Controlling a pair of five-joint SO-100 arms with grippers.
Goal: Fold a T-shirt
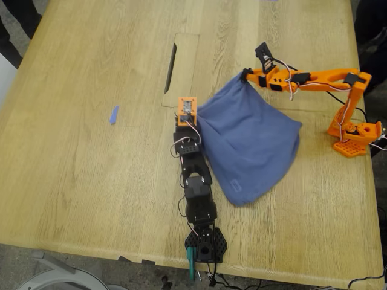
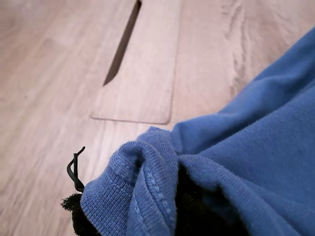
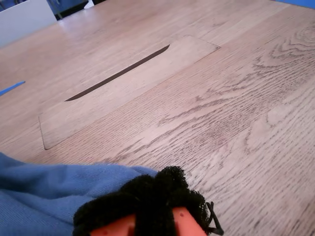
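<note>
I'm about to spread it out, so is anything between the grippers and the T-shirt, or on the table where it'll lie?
Nothing visible. My first gripper and my second gripper each pinch an edge of the T-shirt. The table around it is bare; a blue tape scrap lies far toward the exterior view's left.

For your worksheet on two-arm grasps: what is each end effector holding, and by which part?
Both hold the T-shirt. My first end effector pinches a stitched hem edge; my second end effector grips a bunched corner, though which part of the garment cannot be told.
</note>
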